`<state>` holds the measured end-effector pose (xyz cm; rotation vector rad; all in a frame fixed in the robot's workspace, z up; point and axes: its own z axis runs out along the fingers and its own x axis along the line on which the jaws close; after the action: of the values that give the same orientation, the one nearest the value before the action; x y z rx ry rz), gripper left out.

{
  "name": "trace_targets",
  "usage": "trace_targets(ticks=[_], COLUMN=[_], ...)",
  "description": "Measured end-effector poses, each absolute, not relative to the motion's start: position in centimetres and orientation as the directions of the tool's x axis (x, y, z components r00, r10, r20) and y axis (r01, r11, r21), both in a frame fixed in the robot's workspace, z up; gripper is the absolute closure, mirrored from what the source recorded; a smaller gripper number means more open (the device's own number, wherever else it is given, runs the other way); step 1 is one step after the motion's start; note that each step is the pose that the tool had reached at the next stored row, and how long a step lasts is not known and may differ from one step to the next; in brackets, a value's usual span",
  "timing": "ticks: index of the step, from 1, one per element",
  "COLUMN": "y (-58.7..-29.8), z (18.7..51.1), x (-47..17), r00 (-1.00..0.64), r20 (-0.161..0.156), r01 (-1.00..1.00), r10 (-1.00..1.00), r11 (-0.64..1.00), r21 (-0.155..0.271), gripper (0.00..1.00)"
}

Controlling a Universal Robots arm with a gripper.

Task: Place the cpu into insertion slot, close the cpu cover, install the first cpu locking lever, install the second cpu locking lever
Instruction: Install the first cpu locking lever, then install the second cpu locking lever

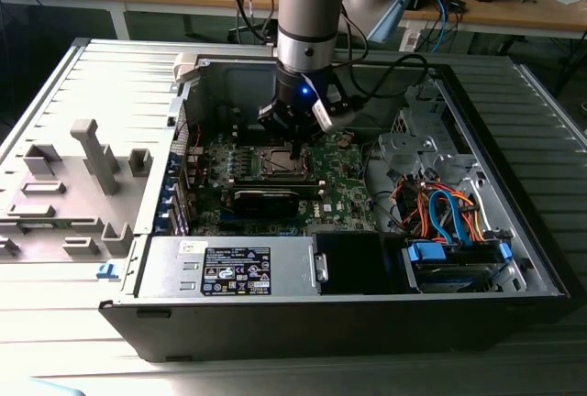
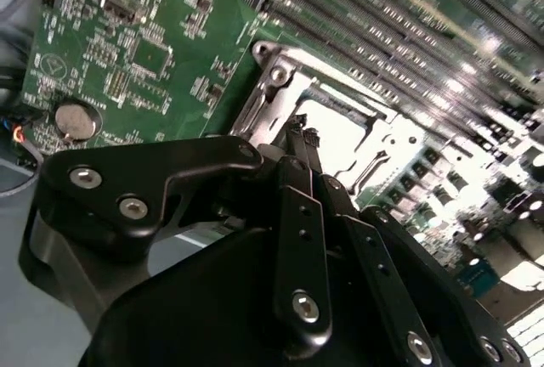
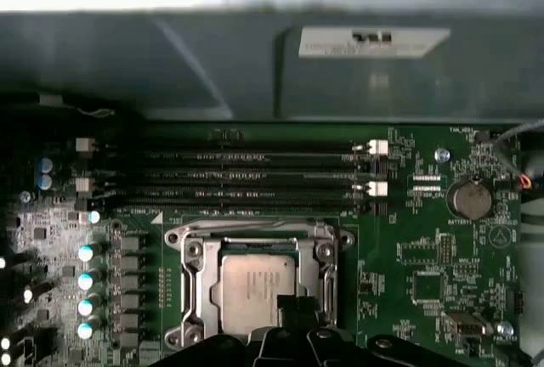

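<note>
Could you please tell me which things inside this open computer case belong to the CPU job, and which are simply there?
Part of the job:
- cpu, lying in the insertion slot
- cpu cover, closed around the chip
- hand, tips just above the socket

Just there:
- memory slots
- coin battery
- power supply
- orange and blue cables

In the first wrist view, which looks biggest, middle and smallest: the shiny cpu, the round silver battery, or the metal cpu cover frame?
Largest to smallest, as they look in the first wrist view:
1. cpu cover, the frame around the chip
2. cpu, partly hidden by the gripper
3. round battery
</note>
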<state>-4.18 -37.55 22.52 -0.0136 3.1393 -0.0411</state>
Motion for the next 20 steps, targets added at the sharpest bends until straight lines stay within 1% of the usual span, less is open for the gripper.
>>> trace_targets(ticks=[16, 20], y=[-37.88, -38.45], z=[22.75, 22.75], x=[-4.18, -4.17], r00=[-1.000, -1.000], r20=[-0.002, -0.002], r01=[-0.009, -0.009], r10=[-0.009, -0.009], r11=[1.000, 1.000], r21=[-0.025, -0.025], gripper=[0.89, 0.89])
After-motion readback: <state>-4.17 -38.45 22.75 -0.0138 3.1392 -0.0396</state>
